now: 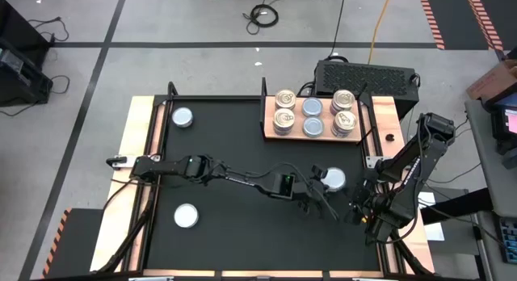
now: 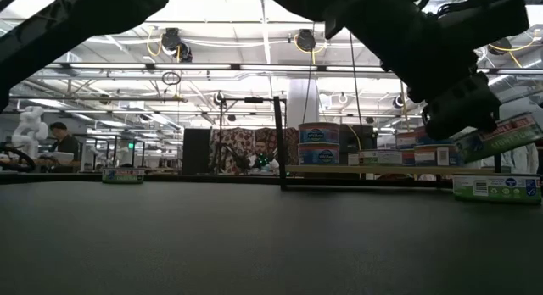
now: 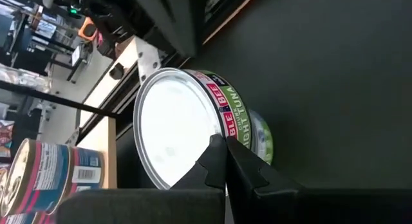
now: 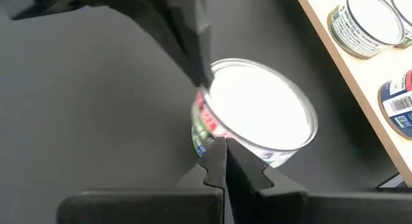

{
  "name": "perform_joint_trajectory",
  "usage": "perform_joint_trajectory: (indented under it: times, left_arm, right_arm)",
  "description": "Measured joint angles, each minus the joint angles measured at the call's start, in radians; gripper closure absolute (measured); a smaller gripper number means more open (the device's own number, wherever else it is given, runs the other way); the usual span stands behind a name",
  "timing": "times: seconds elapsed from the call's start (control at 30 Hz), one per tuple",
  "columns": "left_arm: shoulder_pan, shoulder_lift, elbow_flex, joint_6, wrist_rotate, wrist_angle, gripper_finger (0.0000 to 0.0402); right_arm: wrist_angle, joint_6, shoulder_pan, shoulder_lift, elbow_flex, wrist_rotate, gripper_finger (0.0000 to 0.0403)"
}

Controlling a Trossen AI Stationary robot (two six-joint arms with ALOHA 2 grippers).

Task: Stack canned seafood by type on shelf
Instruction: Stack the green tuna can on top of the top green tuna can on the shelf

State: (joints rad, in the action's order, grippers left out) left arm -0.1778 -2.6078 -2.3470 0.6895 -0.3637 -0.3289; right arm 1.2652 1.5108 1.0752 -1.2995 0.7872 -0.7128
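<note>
the light-brown wooden shelf (image 1: 380,119) carries several stacks of flat round tins, while three silver-lidded tins (image 1: 332,179) remain on the black surface (image 1: 242,152), both claws (image 1: 321,202) pinched together, empty.

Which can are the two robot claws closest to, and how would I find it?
Find the wooden shelf at the black table's far right corner. Come toward the near edge: one silver-lidded can is above another between the left gripper and right gripper. Unlike the shelf's stacked cans, it's tilted, with a green-and-red label.
</note>
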Motion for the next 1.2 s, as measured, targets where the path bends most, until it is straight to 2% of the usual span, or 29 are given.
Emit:
perform_joint_trajectory:
  times: [0.67, 1.1, 1.2]
  left_arm:
    - [0.026, 0.0, 0.0, -0.002, 0.047, -0.002, 0.04]
    - [0.048, 0.0, 0.0, -0.003, 0.076, 0.004, 0.0346]
    - [0.043, 0.003, 0.0, -0.015, 0.029, 0.014, 0.0343]
  right_arm:
    - [-0.013, 0.0, 0.0, 0.0, 0.0, 0.006, 0.0403]
    - [-0.019, -0.004, 0.0, 0.0, 0.0, 0.008, 0.0403]
    - [-0.019, -0.004, 0.0, 0.0, 0.0, 0.008, 0.0403]
